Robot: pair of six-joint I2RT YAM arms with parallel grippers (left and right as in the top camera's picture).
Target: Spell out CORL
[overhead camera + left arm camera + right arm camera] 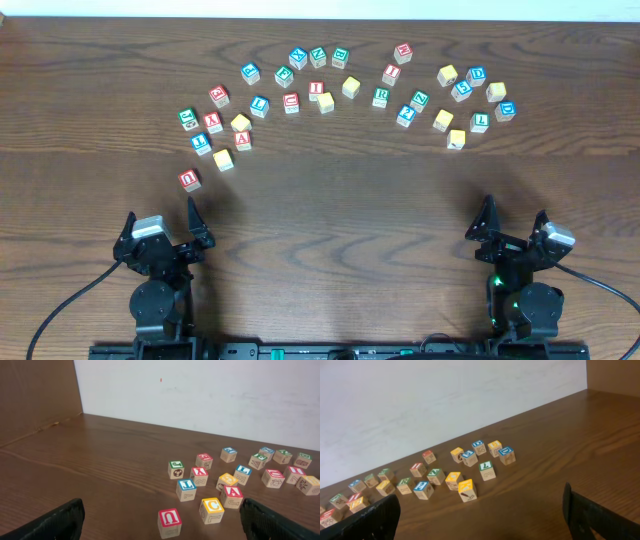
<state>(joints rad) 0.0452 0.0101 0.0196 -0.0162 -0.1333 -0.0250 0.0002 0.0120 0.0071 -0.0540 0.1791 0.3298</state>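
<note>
Overhead: left tool (pixel 161 215) and right tool (pixel 515 212) gape wide, empty, by the desk's (pixel 330 220) near edge; cubes (pixel 350 87) arc well beyond.

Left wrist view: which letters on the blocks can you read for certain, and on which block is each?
"C": on the yellow block near the front.
"U": on the nearest red block.
"A": on the red block behind, right of the yellow one.
The other blocks are too small or blurred to read for certain.
</note>
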